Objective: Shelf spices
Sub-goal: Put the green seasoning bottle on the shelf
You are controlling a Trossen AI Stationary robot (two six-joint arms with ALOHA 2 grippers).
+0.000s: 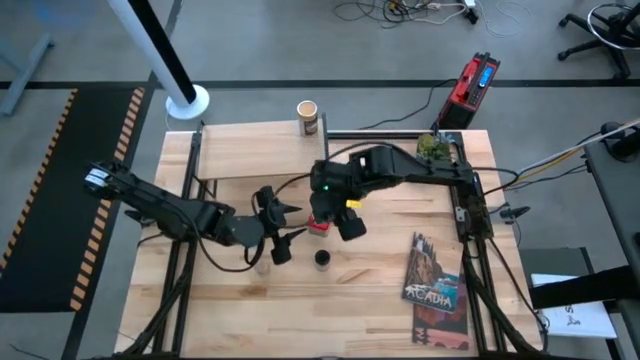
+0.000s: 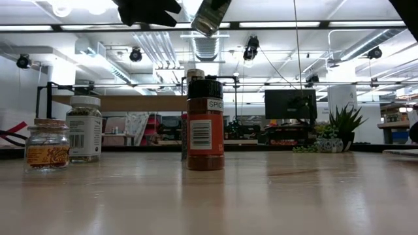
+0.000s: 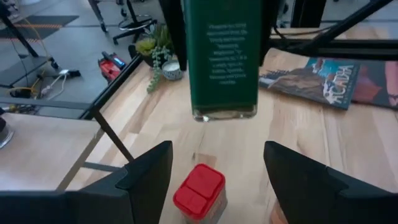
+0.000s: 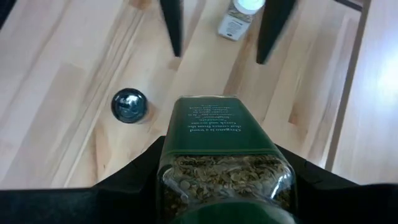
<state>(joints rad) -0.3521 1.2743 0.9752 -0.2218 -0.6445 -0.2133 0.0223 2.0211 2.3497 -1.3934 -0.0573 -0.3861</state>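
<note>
The right hand (image 4: 221, 186) is clamped on the green-labelled glass jar of dried herbs (image 4: 221, 146), holding it in the air above the middle of the light wooden tabletop (image 1: 370, 300). In the left wrist view the jar (image 3: 221, 56) hangs roughly upright between dark fingers, its base well clear of the wood. The relation that matters is where the small raised shelf with a light wood top and thin black legs (image 1: 255, 152) lies: in the high view it sits toward the far edge of the tabletop and to the left of the right hand (image 1: 335, 205), with the tan cylindrical canister (image 1: 308, 117) standing at its far right corner. Carrying the jar there probably calls for a move toward the far edge at about the present height, then a lowering with the jar kept upright. The right arm reaches in from the right edge, its wrist bent down over the red-capped square tin (image 1: 319, 223). The left hand (image 1: 278, 232) hovers just beside it with its fingers spread wide and holding nothing, pointed at the jar, with the red tin (image 3: 199, 194) below the gap. The dark-capped brown jar (image 1: 322, 259) and the white-capped clear jar (image 4: 238, 17) stand on the tabletop nearby, not yet shelved.
</note>
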